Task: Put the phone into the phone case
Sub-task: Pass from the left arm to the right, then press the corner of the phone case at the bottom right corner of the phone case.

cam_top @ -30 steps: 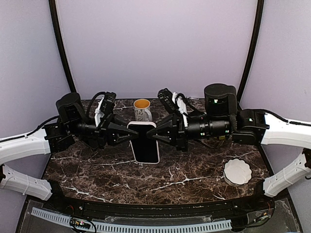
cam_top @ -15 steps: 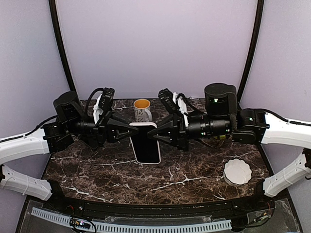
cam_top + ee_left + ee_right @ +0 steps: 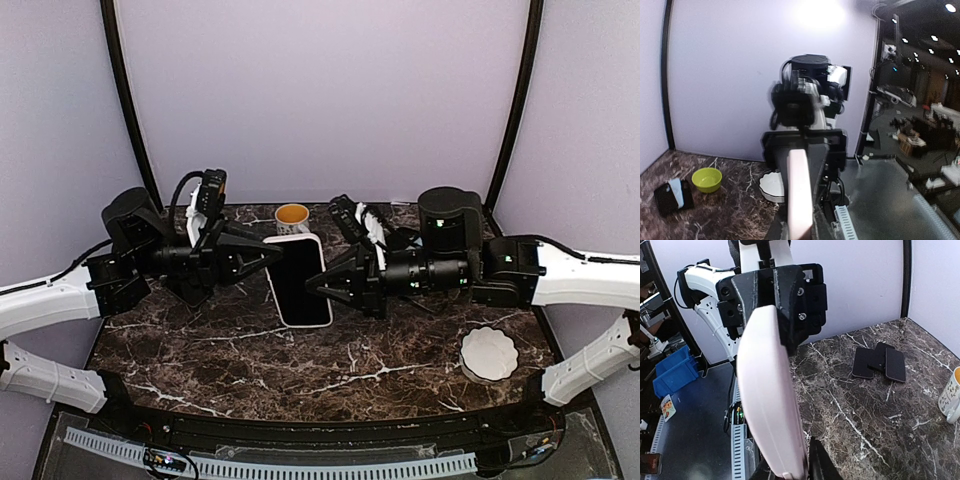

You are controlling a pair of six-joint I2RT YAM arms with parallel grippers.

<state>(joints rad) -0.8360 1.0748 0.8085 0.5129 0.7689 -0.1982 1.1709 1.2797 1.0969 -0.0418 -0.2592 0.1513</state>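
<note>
Top external, left hand (image 3: 267, 257), right hand (image 3: 313, 285) both clamping pink-cased phone (image 3: 298, 280), mug (image 3: 292, 215) just behind, white dish (image 3: 489, 352) aside

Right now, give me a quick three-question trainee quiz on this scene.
1. True or false: the white scalloped dish lies on the right arm's side.
2. The black phone in a pale pink case is: A lying flat, untouched; B gripped by the left gripper and the right gripper; C gripped by one gripper only.
3. In the top view, what stands just behind the phone?
Key: 1 true; 2 B; 3 the white mug with a yellow inside.
</note>
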